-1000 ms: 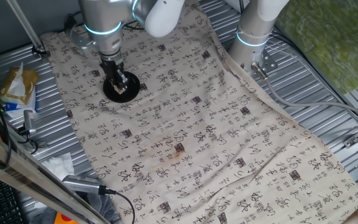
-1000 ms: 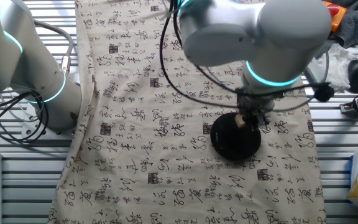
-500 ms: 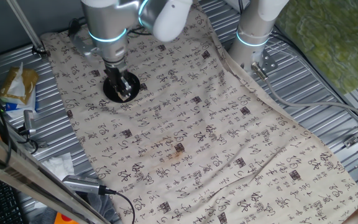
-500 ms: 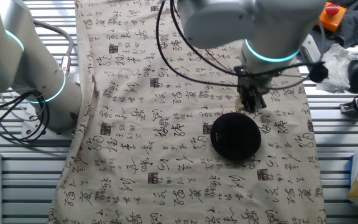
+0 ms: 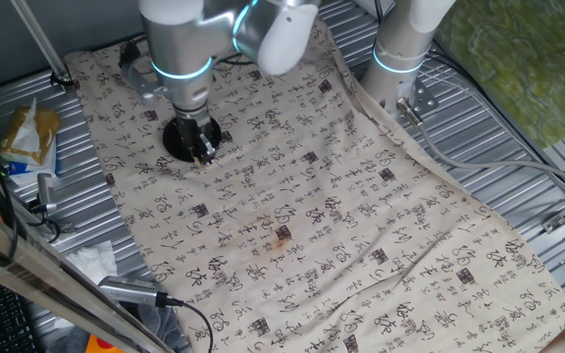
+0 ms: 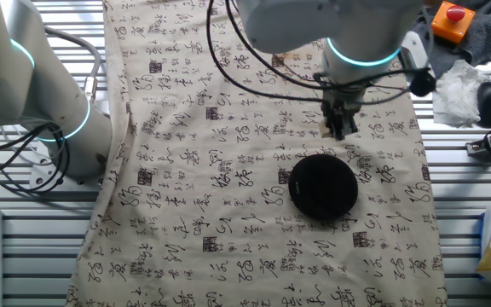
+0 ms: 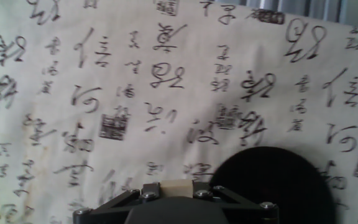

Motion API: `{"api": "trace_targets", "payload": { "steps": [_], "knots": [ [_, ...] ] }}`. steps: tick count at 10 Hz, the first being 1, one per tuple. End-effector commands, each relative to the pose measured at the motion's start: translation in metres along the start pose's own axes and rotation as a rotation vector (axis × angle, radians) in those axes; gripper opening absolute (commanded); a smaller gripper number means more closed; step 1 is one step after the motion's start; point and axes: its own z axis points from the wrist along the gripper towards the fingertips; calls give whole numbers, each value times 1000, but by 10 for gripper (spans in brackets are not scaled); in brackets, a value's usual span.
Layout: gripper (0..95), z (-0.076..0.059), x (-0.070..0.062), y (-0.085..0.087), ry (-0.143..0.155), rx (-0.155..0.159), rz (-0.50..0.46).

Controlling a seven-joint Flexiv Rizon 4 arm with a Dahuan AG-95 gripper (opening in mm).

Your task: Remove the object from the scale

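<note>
Since the earlier frames the claw [image 6: 340, 128] had shifted sideways from over the flat round matte-black scale disc [image 6: 322, 186], carrying the small light-tan wooden-looking block [image 7: 176, 188] with it, so the disc's top lay bare where the block had been a second before. In the hand view the block sat pinched between the two dark fingers [image 7: 122, 200], only its pale top edge showing above the claw's body, with the disc's rim down to the right. In the other fixed view the claw hung above the cream cloth printed with black calligraphy [image 6: 194, 170], just beyond the disc's far edge and apart from it. In one fixed view the claw [image 5: 202, 149] overlapped the near-right edge of the disc [image 5: 179, 137], and the block itself was too small to make out there. The cloth covered most of the ribbed metal desk [image 5: 518, 147].
</note>
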Motion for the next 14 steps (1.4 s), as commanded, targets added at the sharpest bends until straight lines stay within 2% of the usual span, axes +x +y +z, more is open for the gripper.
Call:
{"api": "trace_targets", "payload": {
  "steps": [1,6,13,14],
  "knots": [
    [0,2,0,8,-3,1,14],
    [0,0,-6,16,0,0,15],
    [0,-2,-5,16,18,16,18],
    [0,-2,-5,16,8,21,3]
  ]
}}
